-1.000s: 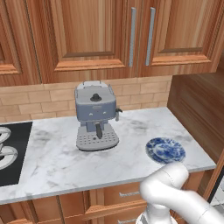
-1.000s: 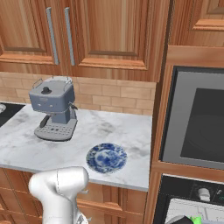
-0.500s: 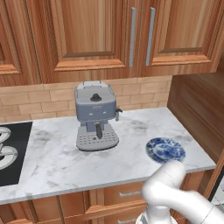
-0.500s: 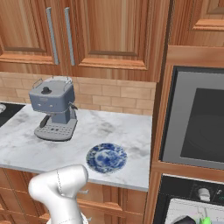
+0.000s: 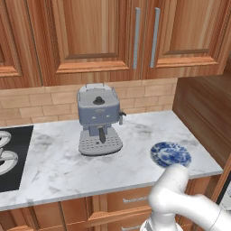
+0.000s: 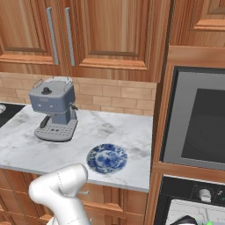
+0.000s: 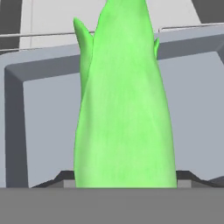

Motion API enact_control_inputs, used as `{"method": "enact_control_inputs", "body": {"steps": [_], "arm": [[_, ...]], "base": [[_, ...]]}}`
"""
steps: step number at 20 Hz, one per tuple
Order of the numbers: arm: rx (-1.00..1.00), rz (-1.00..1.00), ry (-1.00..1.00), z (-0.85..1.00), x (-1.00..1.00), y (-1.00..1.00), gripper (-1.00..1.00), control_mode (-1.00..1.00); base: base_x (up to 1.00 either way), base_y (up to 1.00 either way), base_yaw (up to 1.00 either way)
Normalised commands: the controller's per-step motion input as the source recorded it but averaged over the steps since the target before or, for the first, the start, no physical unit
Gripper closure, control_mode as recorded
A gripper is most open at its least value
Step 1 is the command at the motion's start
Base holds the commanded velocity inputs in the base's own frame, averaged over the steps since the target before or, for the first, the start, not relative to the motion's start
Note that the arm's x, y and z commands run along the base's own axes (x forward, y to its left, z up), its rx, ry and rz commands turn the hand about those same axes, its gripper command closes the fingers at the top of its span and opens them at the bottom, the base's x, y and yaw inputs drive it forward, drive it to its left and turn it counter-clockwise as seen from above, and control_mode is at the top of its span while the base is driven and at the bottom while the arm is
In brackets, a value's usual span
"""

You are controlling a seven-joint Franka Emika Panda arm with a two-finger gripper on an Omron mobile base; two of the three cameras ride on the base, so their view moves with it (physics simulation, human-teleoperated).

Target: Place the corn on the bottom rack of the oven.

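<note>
Arm has barely moved over the last second: in the left base view the white elbow sits about as high as before against the front edge of the marble worktop, and in the right base view the shoulder is at about the same height too. Base hasn't moved; the grey espresso machine and the blue-and-white patterned plate are in the same spots.

Bright green smooth oblong corn fills the middle of the hand view, standing lengthwise along the pincer axis with its tip pointing away from the camera. Fingertips are hidden behind the cob, so pincer opening can't be read directly; my judgement is it's clamped on the corn.

Behind the cob: grey metal walls and a thin wire bar of the dark-fronted lower oven, bottom right of the right base view. A sliver of green shows there.

Read: the hand is at the oven mouth with the corn not yet on the rack. Next comes insert, lower, release; watch clearance at the rack bar.
</note>
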Motion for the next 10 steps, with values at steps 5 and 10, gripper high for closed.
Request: {"method": "enact_control_inputs", "body": {"steps": [5, 10], "arm": [[0.0, 0.0, 0.04, -0.27, 0.0, -0.01, 1.0, -1.0], [0.0, 0.0, 0.0, -0.28, 0.0, 0.0, -1.0, -1.0]], "base": [[0.0, 0.0, 0.0], [0.0, 0.0, 0.0]]}}
